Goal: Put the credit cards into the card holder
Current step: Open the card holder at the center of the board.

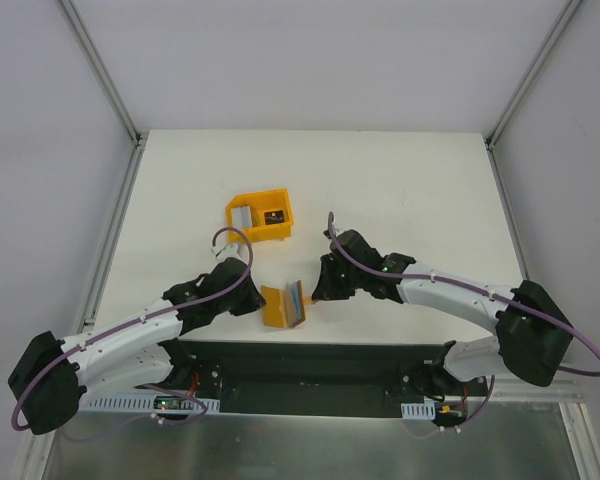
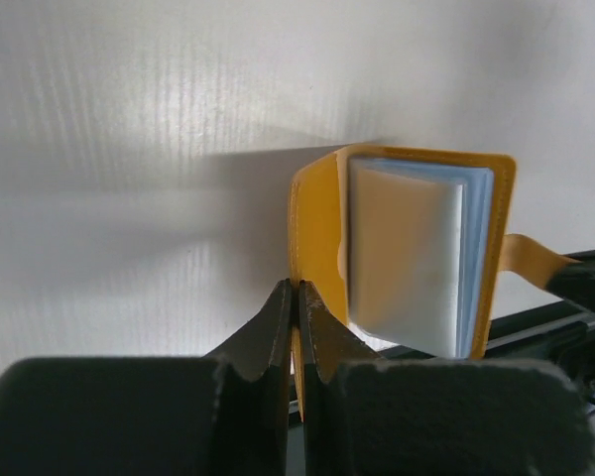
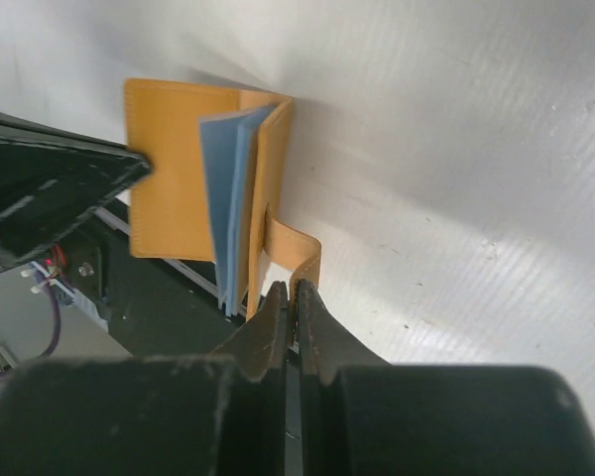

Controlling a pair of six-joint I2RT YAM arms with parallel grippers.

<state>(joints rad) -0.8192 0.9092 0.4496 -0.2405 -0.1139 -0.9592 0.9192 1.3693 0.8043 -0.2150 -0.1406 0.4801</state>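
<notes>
White table (image 1: 400, 190): card holder (image 1: 281, 306) clamped between left pincer (image 2: 296, 289), right pincer (image 3: 292, 290).

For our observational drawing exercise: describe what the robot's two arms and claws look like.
The left arm and right arm have white link shells, black joint housings and a purple cable looping alongside. The left claw and right claw each have two black tapered fingers.

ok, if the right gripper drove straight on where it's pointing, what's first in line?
The holder: the right gripper is shut on its tab, with the cover edge right ahead. Past that looks like table, depth unclear.
</notes>
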